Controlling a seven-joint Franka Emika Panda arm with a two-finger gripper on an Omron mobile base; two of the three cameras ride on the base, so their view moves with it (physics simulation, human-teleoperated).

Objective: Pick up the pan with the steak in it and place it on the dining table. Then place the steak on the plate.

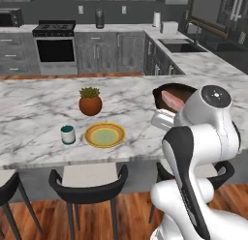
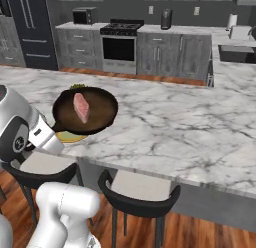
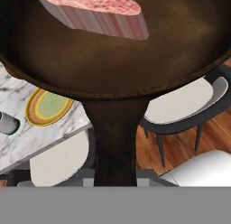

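My gripper (image 3: 116, 175) is shut on the short handle of the dark pan (image 3: 117, 60), which hangs in the air over the near edge of the dining table (image 1: 38, 103). The pinkish steak (image 3: 94, 11) lies inside the pan (image 2: 95, 112), and it also shows as the steak (image 2: 81, 108) from the right and the steak (image 1: 172, 99) from the left, where my arm covers most of the pan (image 1: 167, 91). On the marble, below and left of the pan, lies the yellow-rimmed plate (image 1: 105, 135) with a pale green centre; the plate (image 3: 47, 105) is bare.
A teal-and-white mug (image 1: 68, 134) stands just left of the plate, with a terracotta plant pot (image 1: 90, 103) behind it. Dark stools (image 1: 87, 186) are tucked under the table's front edge. A stove and grey cabinets (image 1: 55, 45) line the back wall.
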